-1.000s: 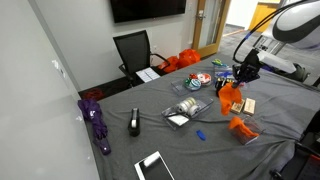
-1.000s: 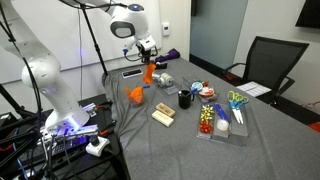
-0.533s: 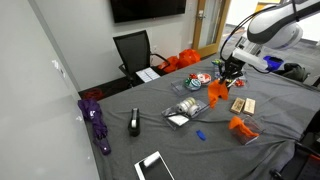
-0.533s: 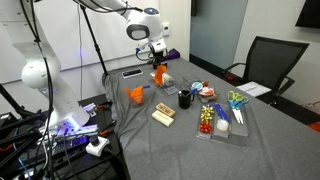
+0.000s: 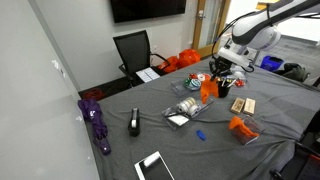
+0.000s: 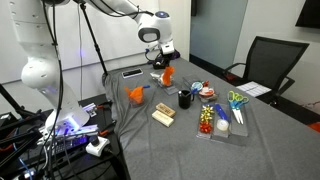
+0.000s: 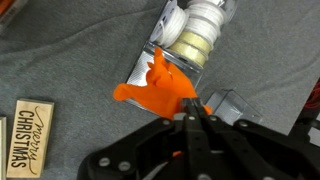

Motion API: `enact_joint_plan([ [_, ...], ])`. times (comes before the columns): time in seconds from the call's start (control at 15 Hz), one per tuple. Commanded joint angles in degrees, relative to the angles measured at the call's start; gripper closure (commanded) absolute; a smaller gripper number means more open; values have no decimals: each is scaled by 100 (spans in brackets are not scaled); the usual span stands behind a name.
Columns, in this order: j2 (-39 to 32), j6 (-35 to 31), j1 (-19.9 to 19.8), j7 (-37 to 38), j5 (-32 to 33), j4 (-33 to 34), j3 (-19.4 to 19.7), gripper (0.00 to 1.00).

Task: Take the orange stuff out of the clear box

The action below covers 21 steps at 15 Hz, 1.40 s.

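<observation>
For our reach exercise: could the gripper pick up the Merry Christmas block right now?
Probably not: the gripper is shut on the orange piece, though the block lies uncovered nearby.

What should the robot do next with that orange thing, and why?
Probably carry it sideways and set it on the gray cloth: the gripper is shut on the orange piece, hanging over the clear box, and a second orange piece lies outside.

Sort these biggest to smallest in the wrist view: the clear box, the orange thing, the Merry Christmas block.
1. clear box, partly cut off.
2. orange thing, nearer the camera, so unsure.
3. Merry Christmas block.
</observation>
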<state>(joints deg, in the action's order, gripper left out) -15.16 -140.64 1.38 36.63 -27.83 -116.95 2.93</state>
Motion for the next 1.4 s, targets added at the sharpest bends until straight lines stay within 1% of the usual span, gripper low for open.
enact_joint_plan([
  [0.0, -493, -165, -64, 175, 48, 406, -24, 100],
  [0.27, -933, -414, -16, 285, 183, 593, -1, 100],
  [0.47, -1193, -501, -25, 216, 250, 669, -21, 100],
  [0.73, -1386, -670, -85, -71, 96, 643, -182, 100],
  [0.93, -1500, -871, -138, -356, -87, 607, -382, 100],
  [1.07, -1621, -886, -159, -476, -216, 695, -492, 100],
  [1.33, -1878, -859, -125, -491, -215, 866, -511, 100],
])
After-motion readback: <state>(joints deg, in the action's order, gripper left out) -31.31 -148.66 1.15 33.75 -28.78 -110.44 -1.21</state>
